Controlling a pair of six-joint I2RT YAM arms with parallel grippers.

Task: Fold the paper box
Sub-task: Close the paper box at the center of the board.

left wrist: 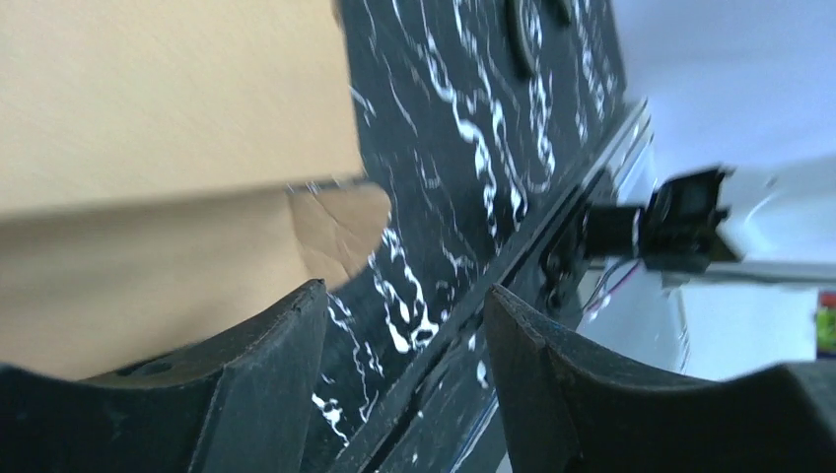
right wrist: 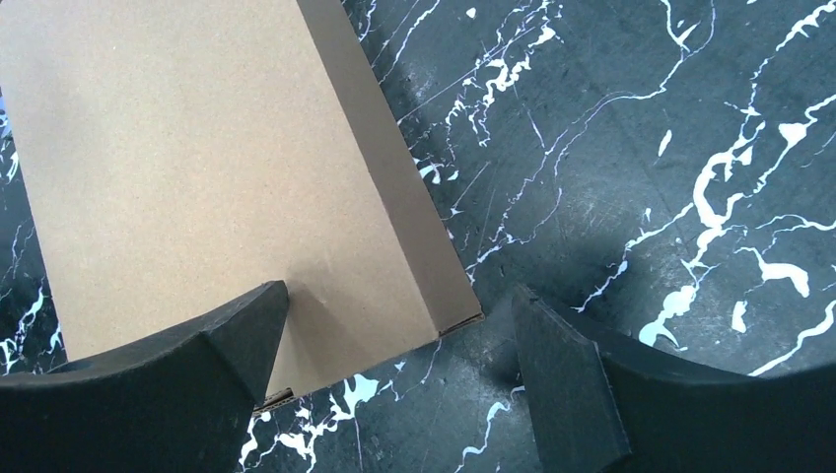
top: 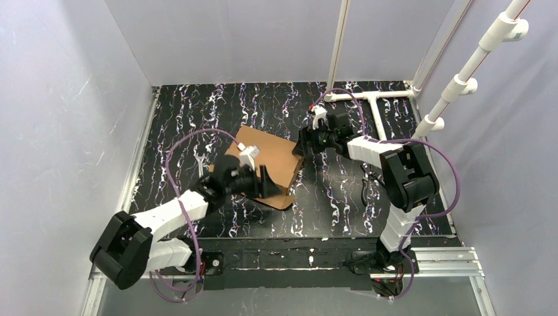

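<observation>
The paper box (top: 273, 158) is a brown cardboard piece lying folded on the black marbled table, with a rounded tab (top: 279, 201) sticking out at its near edge. My left gripper (top: 264, 181) hovers over the box's near edge and is open. In the left wrist view the box (left wrist: 168, 99) fills the upper left, and only table shows between the fingers of the left gripper (left wrist: 404, 305). My right gripper (top: 299, 143) stands open at the box's far right corner. In the right wrist view that corner of the box (right wrist: 197, 148) lies under the gap of the right gripper (right wrist: 394, 305).
A white pipe frame (top: 375, 99) stands at the back right of the table. Metal rails run along the left edge (top: 135, 164) and the front edge (top: 316, 260). The enclosure's pale walls close in on the left, back and right.
</observation>
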